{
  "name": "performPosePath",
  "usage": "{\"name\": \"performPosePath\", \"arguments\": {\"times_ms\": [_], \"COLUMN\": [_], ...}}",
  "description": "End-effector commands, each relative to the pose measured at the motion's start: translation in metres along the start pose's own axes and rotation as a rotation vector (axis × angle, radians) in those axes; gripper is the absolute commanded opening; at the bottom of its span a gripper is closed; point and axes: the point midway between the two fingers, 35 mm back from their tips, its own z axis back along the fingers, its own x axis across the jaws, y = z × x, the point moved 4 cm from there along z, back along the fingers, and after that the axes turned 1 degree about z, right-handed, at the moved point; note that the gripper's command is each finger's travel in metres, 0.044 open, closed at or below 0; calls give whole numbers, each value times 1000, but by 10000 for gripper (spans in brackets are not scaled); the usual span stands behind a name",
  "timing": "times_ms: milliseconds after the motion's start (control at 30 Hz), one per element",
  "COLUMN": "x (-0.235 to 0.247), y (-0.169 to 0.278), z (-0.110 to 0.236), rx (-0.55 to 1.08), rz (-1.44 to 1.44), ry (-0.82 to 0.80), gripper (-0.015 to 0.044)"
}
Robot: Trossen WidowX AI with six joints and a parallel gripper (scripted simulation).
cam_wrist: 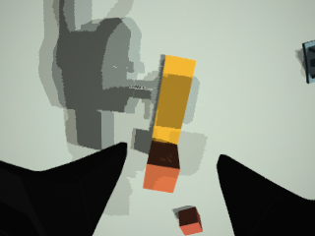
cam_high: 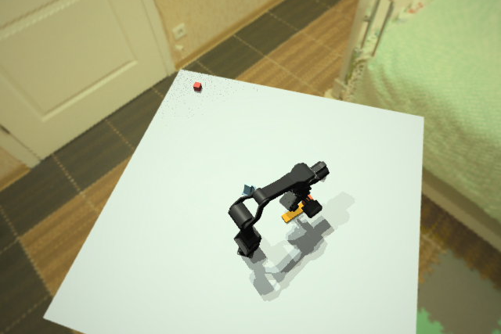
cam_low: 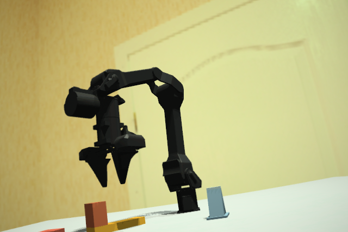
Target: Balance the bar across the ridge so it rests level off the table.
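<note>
Your gripper (cam_low: 112, 185) hangs above the bench (cam_high: 323, 140) with fingers (cam_low: 122, 164) spread, pinching nothing. In the wrist view the yellow bar (cam_wrist: 175, 100) lies flat at 12 o'clock, orange block (cam_wrist: 163, 167) on its near end. The blue ridge (cam_low: 216, 201) stands apart at 2 o'clock

Yellow bar (cam_wrist: 173, 98), orange-red block end; blue-grey ridge (cam_low: 216, 202); small red cube (cam_high: 196, 86); black hand (cam_low: 112, 170).
</note>
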Motion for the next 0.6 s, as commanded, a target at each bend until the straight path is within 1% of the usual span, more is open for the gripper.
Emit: {"name": "performPosePath", "arguments": {"times_ms": [0, 200, 567], "x": [1, 1, 1], "y": [-2, -7, -7], "z": [-28, -64, -74], "rx": [-10, -10, -10], "rz": [-5, -5, -5], "ry": [-6, -6, -6], "gripper": [315, 315, 315]}}
